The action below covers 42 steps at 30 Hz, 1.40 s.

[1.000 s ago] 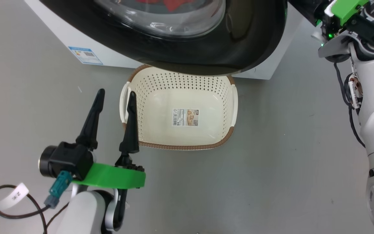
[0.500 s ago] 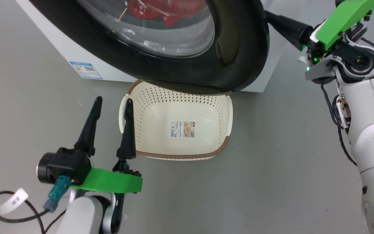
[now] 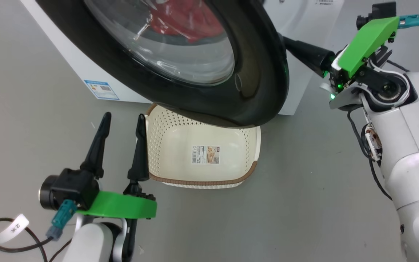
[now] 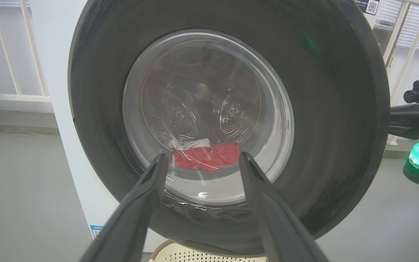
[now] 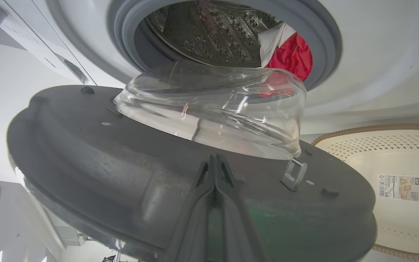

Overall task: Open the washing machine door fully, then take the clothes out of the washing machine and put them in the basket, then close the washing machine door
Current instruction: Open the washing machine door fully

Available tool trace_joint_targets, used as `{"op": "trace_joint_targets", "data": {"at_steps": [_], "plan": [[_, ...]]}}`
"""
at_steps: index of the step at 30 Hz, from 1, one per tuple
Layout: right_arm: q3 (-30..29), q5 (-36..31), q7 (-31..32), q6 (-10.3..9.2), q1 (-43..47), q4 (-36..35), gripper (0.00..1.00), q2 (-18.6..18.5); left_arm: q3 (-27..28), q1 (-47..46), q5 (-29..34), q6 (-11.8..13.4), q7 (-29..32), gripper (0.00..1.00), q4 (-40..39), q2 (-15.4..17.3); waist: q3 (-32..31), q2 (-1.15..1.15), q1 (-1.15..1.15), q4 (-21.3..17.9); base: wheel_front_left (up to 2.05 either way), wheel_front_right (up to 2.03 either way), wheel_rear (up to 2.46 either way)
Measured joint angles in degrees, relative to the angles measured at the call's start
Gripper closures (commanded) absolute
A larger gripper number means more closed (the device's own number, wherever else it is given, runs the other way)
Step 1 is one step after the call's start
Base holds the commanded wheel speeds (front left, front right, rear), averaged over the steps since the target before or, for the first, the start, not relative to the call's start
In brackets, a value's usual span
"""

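Observation:
The washing machine door, a black ring around a clear glass bowl, stands partly swung out from the white washing machine. My right gripper is shut, and its joined fingers lie against the door's grey inner face beside the latch. Red and white clothes lie in the steel drum and show through the glass. On the floor under the door sits the cream basket. My left gripper stands open at the basket's left rim, holding nothing.
A blue label sticker marks the machine's lower front. A white railing runs behind the machine on the left. Grey floor spreads around the basket. A tagged cable hangs by my left wrist.
The head camera has shifted. The door has swung further out from the machine, with my shut right gripper moving along behind its edge. My left gripper stays open by the basket.

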Motion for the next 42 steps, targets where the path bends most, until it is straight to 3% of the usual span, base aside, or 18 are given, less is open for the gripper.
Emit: {"op": "trace_joint_targets", "data": {"at_steps": [42], "plan": [[13.5,8.8,4.0,0.0,14.0,-10.7,1.0,0.3,1.2,7.3,0.0,0.2,0.0,0.0,-0.7,0.1,-7.5,0.0,0.0,3.2,0.0,0.0,0.0]]}}
